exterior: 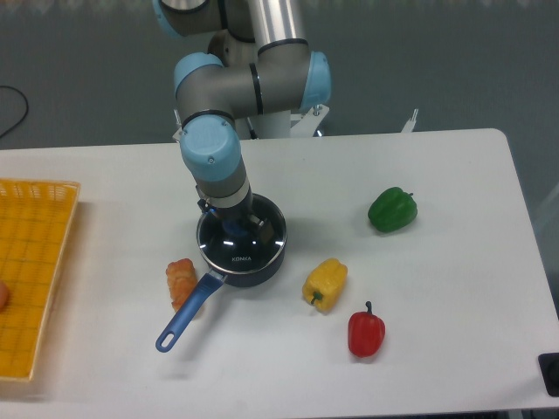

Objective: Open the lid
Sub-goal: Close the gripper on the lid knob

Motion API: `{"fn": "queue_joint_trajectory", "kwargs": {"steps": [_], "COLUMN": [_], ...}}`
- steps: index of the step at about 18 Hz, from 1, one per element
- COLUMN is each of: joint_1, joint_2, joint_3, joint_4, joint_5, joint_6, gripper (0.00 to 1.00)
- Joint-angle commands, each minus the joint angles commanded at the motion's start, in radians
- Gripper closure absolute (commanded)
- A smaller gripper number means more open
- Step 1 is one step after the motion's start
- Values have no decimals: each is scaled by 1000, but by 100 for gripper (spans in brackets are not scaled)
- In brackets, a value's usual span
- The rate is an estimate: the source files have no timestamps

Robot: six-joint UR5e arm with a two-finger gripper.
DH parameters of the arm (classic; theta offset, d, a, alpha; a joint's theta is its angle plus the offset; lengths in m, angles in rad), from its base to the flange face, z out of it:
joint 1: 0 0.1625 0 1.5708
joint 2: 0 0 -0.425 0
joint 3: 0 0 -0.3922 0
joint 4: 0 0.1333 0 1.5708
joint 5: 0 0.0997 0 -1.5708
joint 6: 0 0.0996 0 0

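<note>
The glass lid (242, 251) with white "KONKA" lettering lies flat on the dark blue saucepan (272, 258) at the table's middle. The pan's long blue handle (185, 314) points to the front left. My gripper (235, 229) reaches straight down onto the lid's centre. Its fingers (251, 223) stand close on both sides of the blue knob (234, 232) and are open. The wrist hides most of the knob.
An orange bumpy vegetable (181, 279) lies just left of the pan handle. A yellow pepper (325, 284), a red pepper (366, 333) and a green pepper (392, 209) lie to the right. A yellow basket (35, 271) stands at the left edge.
</note>
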Motion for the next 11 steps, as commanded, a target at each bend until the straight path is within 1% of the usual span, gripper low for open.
{"fn": "queue_joint_trajectory", "kwargs": {"steps": [1,2,3,5,11], "joint_1": [0,-3,-3,-3,0], "joint_2": [0,0,-2,-2,0], "joint_3": [0,-2,-2,-2,-3], "joint_4": [-2,0,0,-2,-2], "joint_5": [0,3,3,5,3], "joint_6": [0,-2,-3,-2,2], "gripper": [27,30,38,40,41]}}
